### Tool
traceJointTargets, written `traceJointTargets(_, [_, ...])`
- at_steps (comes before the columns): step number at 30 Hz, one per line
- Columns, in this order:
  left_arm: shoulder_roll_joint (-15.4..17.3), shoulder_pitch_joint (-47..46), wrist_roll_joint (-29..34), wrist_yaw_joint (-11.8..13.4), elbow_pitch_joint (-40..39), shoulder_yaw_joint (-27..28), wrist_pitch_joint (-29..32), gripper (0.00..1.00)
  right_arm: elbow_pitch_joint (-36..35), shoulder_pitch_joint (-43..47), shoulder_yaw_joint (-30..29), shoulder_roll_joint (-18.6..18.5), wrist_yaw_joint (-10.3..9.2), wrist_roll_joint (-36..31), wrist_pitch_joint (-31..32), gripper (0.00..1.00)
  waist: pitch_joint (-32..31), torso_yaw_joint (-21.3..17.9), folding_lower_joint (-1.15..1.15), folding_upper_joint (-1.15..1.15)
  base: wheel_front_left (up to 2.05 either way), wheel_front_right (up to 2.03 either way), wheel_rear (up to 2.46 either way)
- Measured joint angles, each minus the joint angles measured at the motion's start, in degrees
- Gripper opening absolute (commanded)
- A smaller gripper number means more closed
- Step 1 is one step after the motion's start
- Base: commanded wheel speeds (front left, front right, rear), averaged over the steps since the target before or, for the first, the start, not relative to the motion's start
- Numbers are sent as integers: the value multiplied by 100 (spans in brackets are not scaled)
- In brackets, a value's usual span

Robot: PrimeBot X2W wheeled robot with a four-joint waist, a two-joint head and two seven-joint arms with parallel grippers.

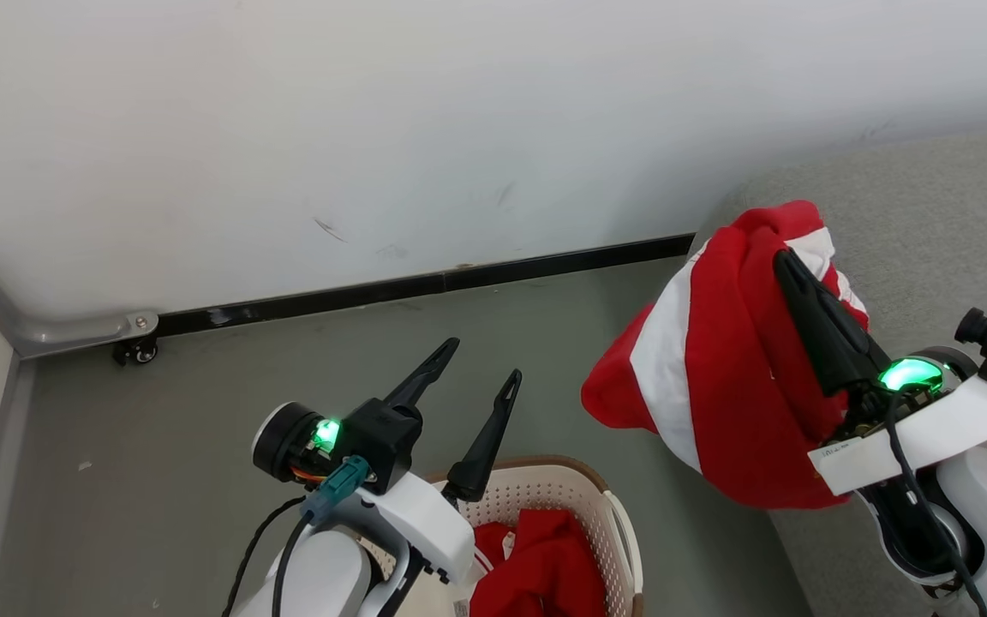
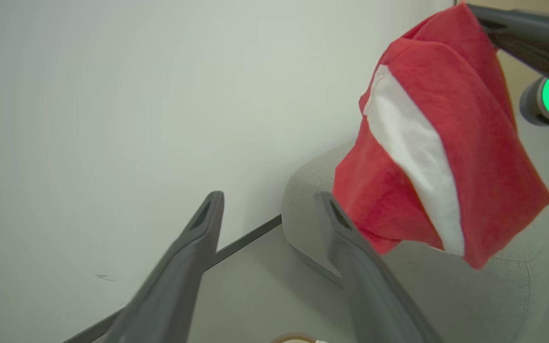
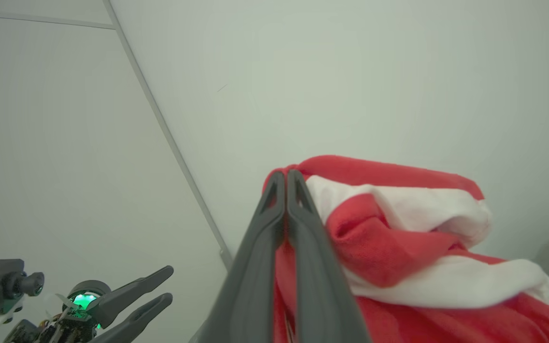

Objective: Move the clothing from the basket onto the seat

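Note:
A red garment with a white stripe (image 1: 716,360) hangs in the air at the seat's edge, with my right gripper (image 1: 783,257) shut on its top fold. The same clothing (image 2: 441,143) hangs in front of the grey seat (image 2: 508,286) in the left wrist view, and drapes beside the shut fingers (image 3: 303,224) in the right wrist view (image 3: 398,247). My left gripper (image 1: 483,360) stands open and empty above the basket (image 1: 605,506), which holds more red clothing (image 1: 545,566). The seat (image 1: 930,214) fills the right side.
A white wall (image 1: 373,128) with a dark baseboard (image 1: 425,283) runs behind. A grey pipe with a small caster (image 1: 135,350) sits at the left corner. Grey floor (image 1: 202,386) lies between the wall and the basket.

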Motion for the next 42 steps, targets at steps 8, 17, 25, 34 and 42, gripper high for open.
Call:
traceJointTargets(8, [-12,114,-59,-198,-9,-63,-99,100,21,326,-352,-15,0,-91,-7,0,-33,-71,0,0,0,0,0])
traceJointTargets(17, [-19,195,-101,-371,-11,-133,-148,100,20,671,-879,-20,0,-243,-7,0,-81,-215,0,0,0,0,0])
traceJointTargets(25, [-78,237,-111,-450,-11,-190,-198,100,-22,1095,-1313,-19,0,-360,-7,0,-138,-398,0,0,0,0,0])
traceJointTargets(34, [-192,246,-180,-546,-52,-311,-225,100,-158,1508,-1712,-29,0,-466,-7,0,-193,-650,0,0,0,0,0])
traceJointTargets(42, [-314,323,-263,-610,-125,-449,-248,100,-361,1801,-1997,-66,0,-589,-7,0,-203,-943,0,0,0,0,0])
